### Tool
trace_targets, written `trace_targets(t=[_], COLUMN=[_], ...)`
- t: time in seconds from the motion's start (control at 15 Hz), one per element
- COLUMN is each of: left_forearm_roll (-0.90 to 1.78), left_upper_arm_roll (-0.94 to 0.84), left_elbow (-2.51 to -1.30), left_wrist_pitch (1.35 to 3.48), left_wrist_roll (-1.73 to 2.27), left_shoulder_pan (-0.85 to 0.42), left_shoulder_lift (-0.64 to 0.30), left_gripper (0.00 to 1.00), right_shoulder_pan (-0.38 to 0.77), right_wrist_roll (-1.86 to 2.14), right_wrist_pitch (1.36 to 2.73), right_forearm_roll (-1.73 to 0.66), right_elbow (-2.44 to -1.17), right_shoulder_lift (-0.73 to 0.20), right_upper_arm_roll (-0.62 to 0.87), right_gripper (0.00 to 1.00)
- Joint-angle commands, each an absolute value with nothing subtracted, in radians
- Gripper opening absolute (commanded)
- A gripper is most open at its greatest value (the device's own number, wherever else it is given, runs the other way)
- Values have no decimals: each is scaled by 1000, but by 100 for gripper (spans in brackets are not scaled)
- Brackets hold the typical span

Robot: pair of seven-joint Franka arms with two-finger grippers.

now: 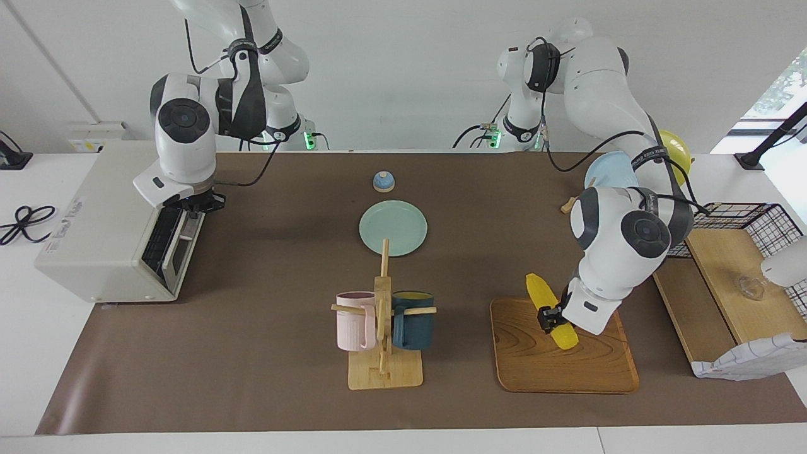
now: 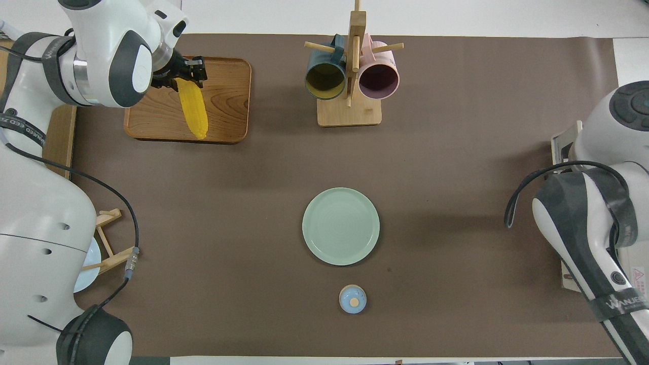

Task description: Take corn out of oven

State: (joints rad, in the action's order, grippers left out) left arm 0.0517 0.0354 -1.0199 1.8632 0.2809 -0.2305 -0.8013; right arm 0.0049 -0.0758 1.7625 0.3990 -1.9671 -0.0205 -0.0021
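Observation:
The yellow corn (image 1: pixel 552 311) hangs tilted in my left gripper (image 1: pixel 547 317), which is shut on it near its thick end, low over the wooden tray (image 1: pixel 536 366). I cannot tell whether it touches the tray. From above, the corn (image 2: pixel 194 109) points its tapered end toward the robots across the tray (image 2: pixel 228 101), with the left gripper (image 2: pixel 190 76) at its other end. The off-white oven (image 1: pixel 104 221) stands at the right arm's end of the table with its dark glass door (image 1: pixel 170 243) swung up almost closed. My right gripper (image 1: pixel 189 203) is shut at the door's top edge.
A green plate (image 1: pixel 393 227) and a small blue lid (image 1: pixel 383 181) lie mid-table. A wooden mug rack (image 1: pixel 383 328) holds a pink and a dark blue mug. Blue and yellow plates (image 1: pixel 605 173) stand on a rack, and a wire-and-wood shelf (image 1: pixel 725 277) sits beside the tray.

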Motion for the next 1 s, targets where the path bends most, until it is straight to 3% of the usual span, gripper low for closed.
trace_targets(t=[0.0,0.53,0.93], left_forearm_roll=[29,31,29], left_upper_arm_roll=[37,48,54], left_elbow=[-953,-986,-985], left_wrist_pitch=[1877,1950,1968], left_wrist_roll=[278,278,282], left_shoulder_pan=[-221,-219,-229], left_shoulder_lift=[-841,-841,-899], left_gripper=[0,0,0], right_shoulder_pan=[-31,-71,-57], right_wrist_roll=[-22,55,32], right_wrist_pitch=[1730,1666,1428], right_forearm_roll=[361,351,83], right_elbow=[-1974,-1915,-1605], right_shoulder_lift=[-5,23,-26], right_upper_arm_roll=[0,3,12], right_gripper=[0,2,0])
